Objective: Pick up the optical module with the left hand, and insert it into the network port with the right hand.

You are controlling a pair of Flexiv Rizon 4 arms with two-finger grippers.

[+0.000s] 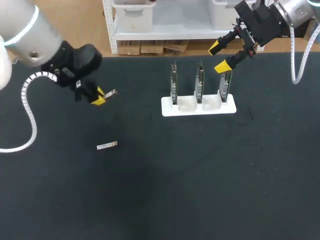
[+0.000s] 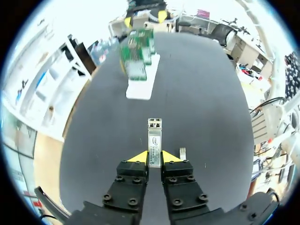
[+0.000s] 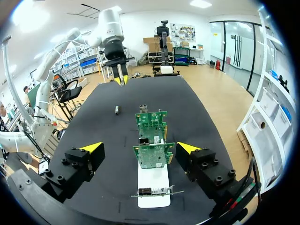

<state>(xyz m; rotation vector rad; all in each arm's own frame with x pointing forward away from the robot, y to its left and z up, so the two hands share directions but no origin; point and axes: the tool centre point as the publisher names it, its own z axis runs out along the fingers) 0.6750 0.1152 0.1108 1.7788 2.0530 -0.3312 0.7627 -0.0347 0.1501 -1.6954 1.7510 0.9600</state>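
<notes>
My left gripper (image 1: 100, 95) hangs above the left part of the table, shut on a silver optical module (image 1: 111, 92) that sticks out ahead of its fingertips. The left wrist view shows the module (image 2: 154, 138) clamped between both yellow tips of that gripper (image 2: 154, 157). A second module (image 1: 107, 145) lies flat on the black table below it. My right gripper (image 1: 218, 57) is open above the right end of a white stand (image 1: 172, 108) holding three upright green cards (image 1: 199, 80). In the right wrist view, the cards (image 3: 152, 154) sit between the wide-apart fingers of the right gripper (image 3: 139, 149).
The black table (image 1: 200, 175) runs wide in front of the stand. The loose module (image 3: 116, 109) lies beyond the cards in the right wrist view, with my left gripper (image 3: 119, 79) further off. Small metal port cages (image 3: 143, 140) sit on the cards' edges.
</notes>
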